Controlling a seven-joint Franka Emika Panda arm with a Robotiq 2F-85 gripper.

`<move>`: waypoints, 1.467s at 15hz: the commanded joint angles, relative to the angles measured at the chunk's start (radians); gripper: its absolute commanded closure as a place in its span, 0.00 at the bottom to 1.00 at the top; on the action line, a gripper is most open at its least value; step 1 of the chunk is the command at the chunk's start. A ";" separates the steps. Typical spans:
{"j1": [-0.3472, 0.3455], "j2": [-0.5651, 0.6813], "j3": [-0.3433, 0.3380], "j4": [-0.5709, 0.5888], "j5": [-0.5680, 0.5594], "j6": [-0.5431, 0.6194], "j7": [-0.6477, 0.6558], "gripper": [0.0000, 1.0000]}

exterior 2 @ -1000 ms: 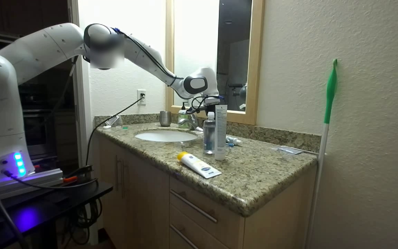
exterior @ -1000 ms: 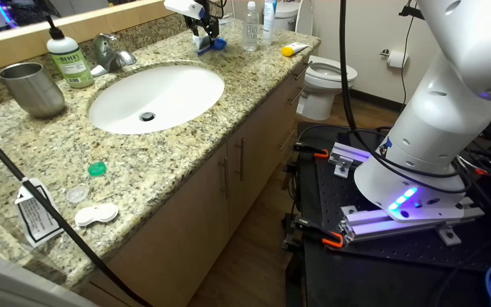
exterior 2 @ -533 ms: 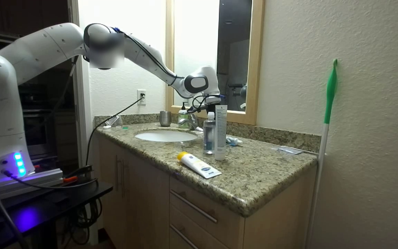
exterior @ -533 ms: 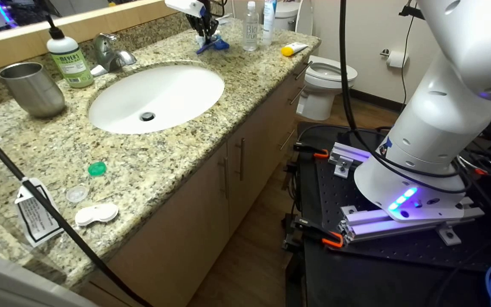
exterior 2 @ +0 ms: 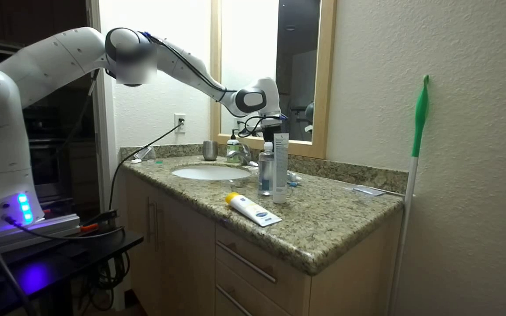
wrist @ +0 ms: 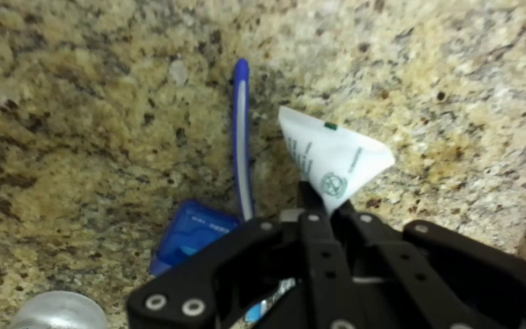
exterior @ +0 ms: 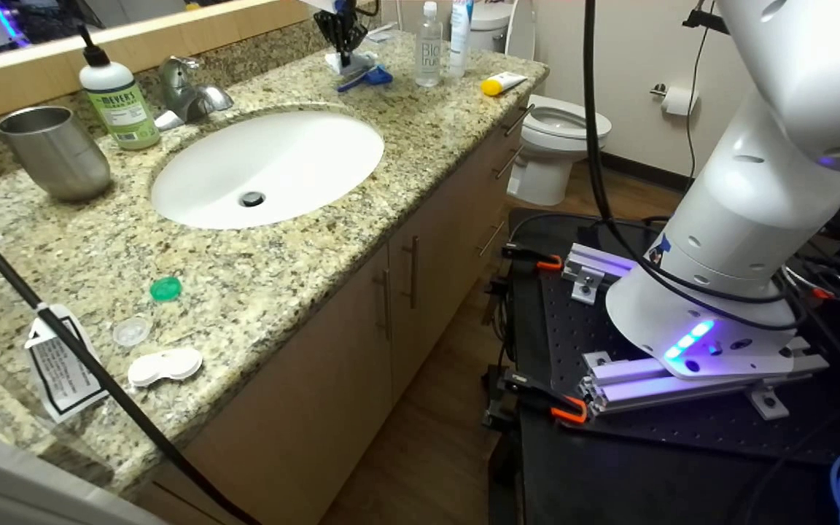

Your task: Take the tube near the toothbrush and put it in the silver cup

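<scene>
The white tube (wrist: 336, 157) with dark green print is pinched between my fingertips in the wrist view, its broad end fanning out past them. My gripper (wrist: 327, 205) is shut on it. Beside it on the counter lies the blue-and-white toothbrush (wrist: 242, 146). In an exterior view the gripper (exterior: 345, 63) is low at the back of the counter with the tube (exterior: 359, 64) under it. I cannot tell whether the tube is clear of the surface. Across the sink, the silver cup (exterior: 63, 157) stands upright, its mouth facing up; it also shows as the cup (exterior 2: 210, 150).
A blue case (wrist: 197, 235) lies by the toothbrush. A clear bottle (exterior: 429, 51) and a tall standing tube (exterior 2: 280, 169) are close to the gripper. The sink (exterior: 267, 168), faucet (exterior: 190, 91) and soap bottle (exterior: 119, 106) lie between gripper and cup. A yellow-capped tube (exterior 2: 253, 209) lies near the edge.
The fingers have closed on the white tube. The wrist has risen a little. The blue case has been nudged slightly beside the toothbrush.
</scene>
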 commanded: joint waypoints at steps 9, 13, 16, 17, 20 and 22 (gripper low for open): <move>-0.020 -0.515 0.104 -0.214 0.331 -0.428 -0.076 0.98; -0.015 -0.477 0.091 -0.126 0.305 -0.433 -0.056 0.92; -0.009 -0.449 0.094 -0.124 0.281 -0.502 -0.068 0.98; -0.009 -0.459 0.111 -0.149 0.294 -0.561 -0.091 0.98; 0.006 -0.551 0.138 -0.254 0.312 -0.690 -0.130 0.98; 0.013 -0.607 0.150 -0.272 0.314 -0.830 -0.138 0.98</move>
